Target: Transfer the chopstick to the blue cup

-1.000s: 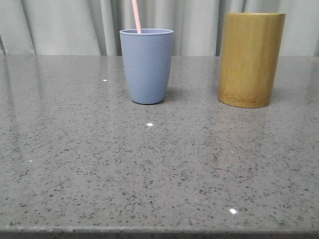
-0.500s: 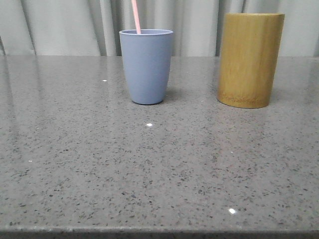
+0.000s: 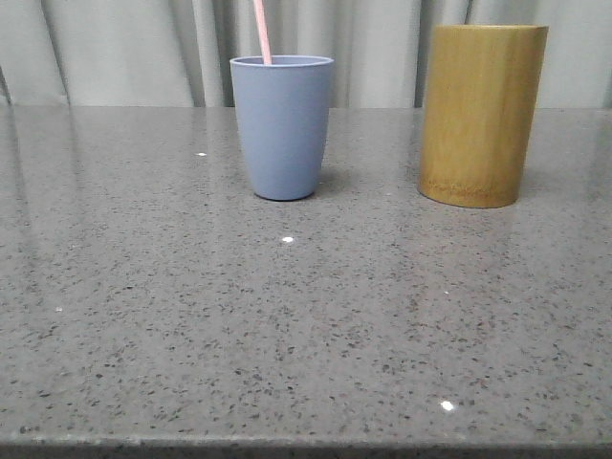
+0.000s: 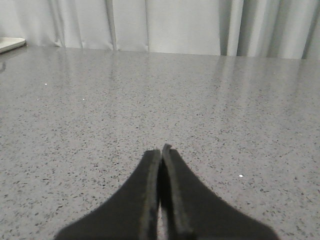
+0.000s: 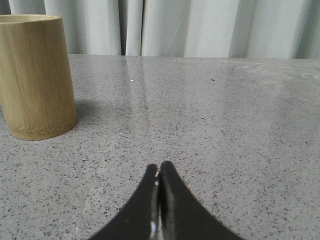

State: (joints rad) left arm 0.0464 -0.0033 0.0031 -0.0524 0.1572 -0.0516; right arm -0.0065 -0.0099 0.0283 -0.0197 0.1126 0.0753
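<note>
The blue cup [image 3: 282, 124] stands upright at the back of the grey speckled table. A thin pale pink chopstick [image 3: 261, 31] rises from inside it, leaning left and running out past the top of the front view. Neither gripper shows in the front view. In the left wrist view my left gripper [image 4: 161, 150] is shut with nothing between its fingers, low over bare tabletop. In the right wrist view my right gripper [image 5: 159, 166] is likewise shut and empty, some way short of the bamboo holder [image 5: 36, 75].
A tall yellow-brown bamboo holder [image 3: 480, 113] stands to the right of the blue cup. Pale curtains hang behind the table. A white object's edge [image 4: 10, 44] shows at the far corner in the left wrist view. The table's front edge [image 3: 306, 446] runs along the bottom.
</note>
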